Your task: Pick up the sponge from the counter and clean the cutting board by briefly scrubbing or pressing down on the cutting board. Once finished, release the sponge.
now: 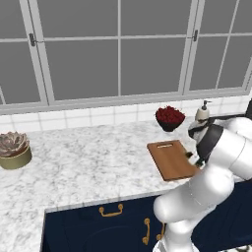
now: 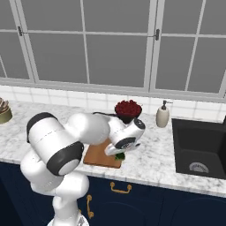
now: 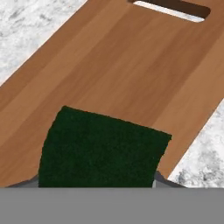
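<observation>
- The hand (image 2: 118, 154) is clamped on the sponge (image 3: 101, 148); in the hand view the dark green scrubbing face sits between the two finger tips and points toward the hand, away from the wood.
- The cutting board (image 3: 122, 74) lies directly under the hand, flat on the table (image 1: 83, 167). Its slot handle (image 3: 173, 8) is at the far end, ahead of the hand.
- The sponge is over the near corner of the board, close to its side edge; bare table begins just beside the sponge on that side.
- I cannot tell if the sponge already touches the wood or hangs just above it.
- To do the scrub well, I think the hand should press straight down with light force and keep the sponge flat.
- The strokes should be short and go forward toward the slot handle and the middle of the board, not sideways off the edge.
- The grip should stay firm until the scrub is finished, and only then open.
</observation>
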